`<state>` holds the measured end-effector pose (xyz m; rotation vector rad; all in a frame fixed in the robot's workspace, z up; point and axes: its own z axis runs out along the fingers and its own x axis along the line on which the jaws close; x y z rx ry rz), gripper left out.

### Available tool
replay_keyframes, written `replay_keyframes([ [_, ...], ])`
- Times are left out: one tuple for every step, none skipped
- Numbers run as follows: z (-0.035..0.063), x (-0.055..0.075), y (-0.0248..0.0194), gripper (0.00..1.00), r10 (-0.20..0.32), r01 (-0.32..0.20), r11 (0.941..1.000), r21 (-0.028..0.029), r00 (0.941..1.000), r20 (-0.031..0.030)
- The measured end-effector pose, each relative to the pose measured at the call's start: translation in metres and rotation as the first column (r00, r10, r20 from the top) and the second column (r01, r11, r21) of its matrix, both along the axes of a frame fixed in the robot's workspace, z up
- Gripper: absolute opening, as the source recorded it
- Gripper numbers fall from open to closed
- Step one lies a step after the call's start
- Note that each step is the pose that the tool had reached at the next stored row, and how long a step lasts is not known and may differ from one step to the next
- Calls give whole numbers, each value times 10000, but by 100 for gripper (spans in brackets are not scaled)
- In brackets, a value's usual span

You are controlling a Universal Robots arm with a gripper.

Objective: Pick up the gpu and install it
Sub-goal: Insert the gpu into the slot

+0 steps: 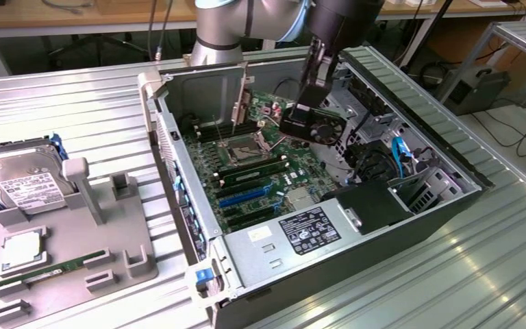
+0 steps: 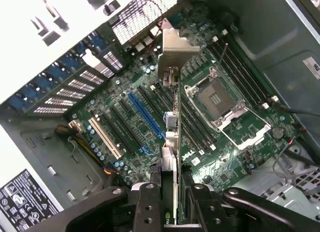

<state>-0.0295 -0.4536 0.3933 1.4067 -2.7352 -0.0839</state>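
Our claw (image 1: 307, 96) is gripping the gpu (image 1: 314, 127) by its upper edge, with the fingers (image 2: 150, 204) pressed shut against the card's two faces. We are holding it on edge inside the open computer case (image 1: 418, 116), hanging above the motherboard (image 1: 290, 154) and apart from it.

Seen from the wrist, the card is running away from us edge-on, and its silver bracket (image 2: 176, 50) is pointing toward the rear wall of the case. The long blue slot (image 2: 147, 117) is lying just beside the card's line, but we cannot tell which slot the card is lining up over.

We are judging the pick-up as done, since the card is off its rest and fully carried by the claw. The installing is not yet done, because the card's lower edge is sitting in no slot.

Well apart, at the exterior view's left, the hard drive (image 1: 16, 185) and the green memory stick (image 1: 53, 271) are lying on the grey holder (image 1: 107, 240).
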Motion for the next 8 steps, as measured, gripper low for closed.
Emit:
replay_keyframes([
  [-5,0,0,26,323,-323,9995,13,9995,0],
  [-7,0,0,26,510,-510,9987,20,9987,0],
  [-11,0,0,26,741,-741,9972,31,9972,0],
  [-16,0,0,26,1038,-1038,9946,51,9946,2],
  [-21,0,0,26,1230,-1230,9924,69,9924,5],
  [-24,0,0,26,1394,-1394,9902,86,9902,7],
  [-28,0,0,26,1583,-1583,9873,111,9874,10],
  [-31,0,0,26,1759,-1759,9843,136,9844,14],
])
